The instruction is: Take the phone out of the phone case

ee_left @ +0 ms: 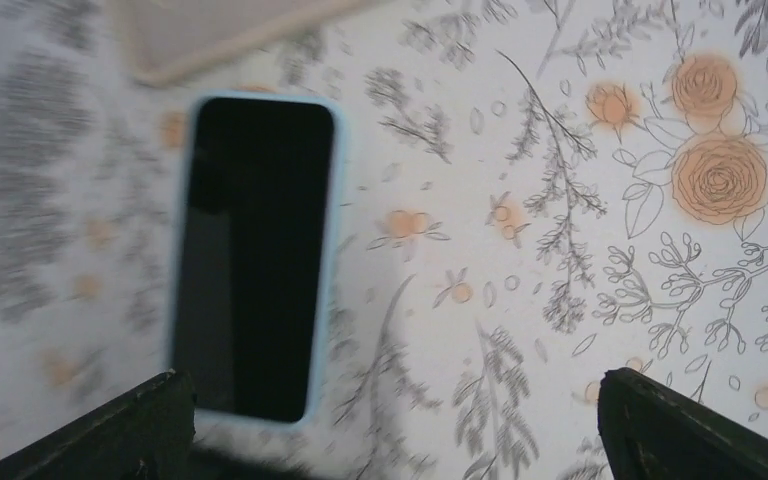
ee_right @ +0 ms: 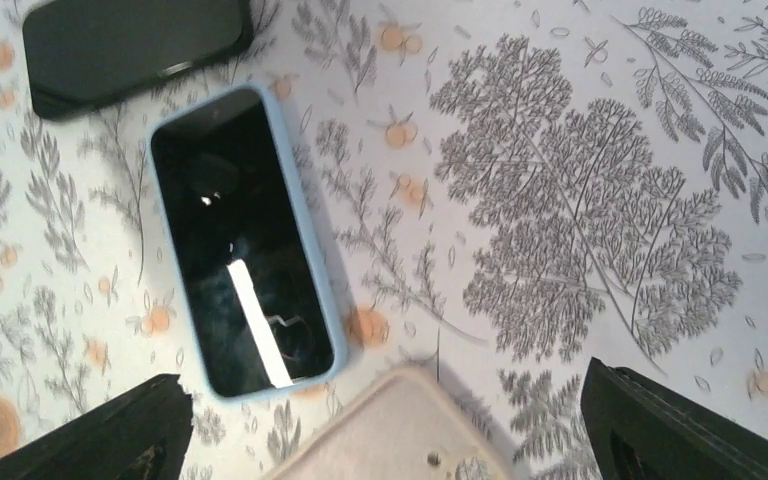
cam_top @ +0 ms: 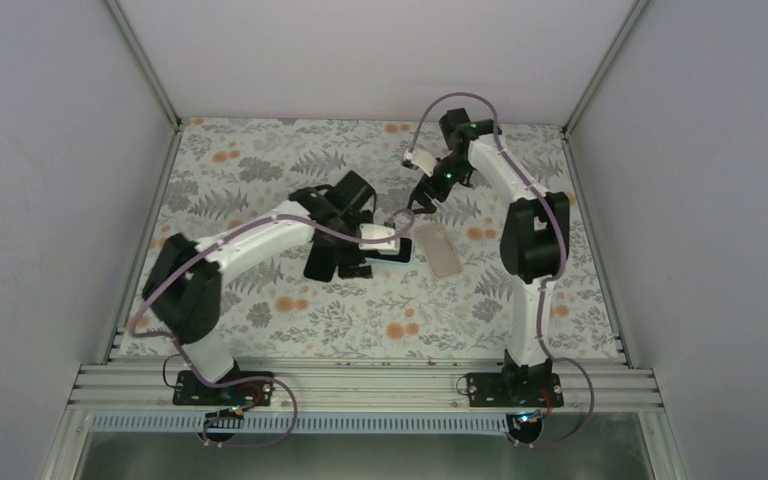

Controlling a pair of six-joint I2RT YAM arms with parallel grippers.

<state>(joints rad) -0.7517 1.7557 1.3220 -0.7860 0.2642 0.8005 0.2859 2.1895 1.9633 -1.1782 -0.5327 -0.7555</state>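
Tabletop [cam_top: 290,170]: white surface with grey fern and orange flower print. Three flat things lie on it in a loose row across the middle.

Phone [ee_right: 245,240]: flat, black screen up, pale blue edge.

Beige phone case [cam_top: 440,250]: just beside phone on the side toward the right edge, narrow strip of print between them.

Dark slab [ee_right: 130,45]: on phone's other side, toward the left edge, near but apart.

Bare floral desk [ee_right: 580,200] lies free along both long sides of the blue-edged phone [ee_right: 245,240], but its ends are crowded, with a beige case [ee_right: 400,435] lying just off one end and a flat black object [ee_right: 135,45] near the other.
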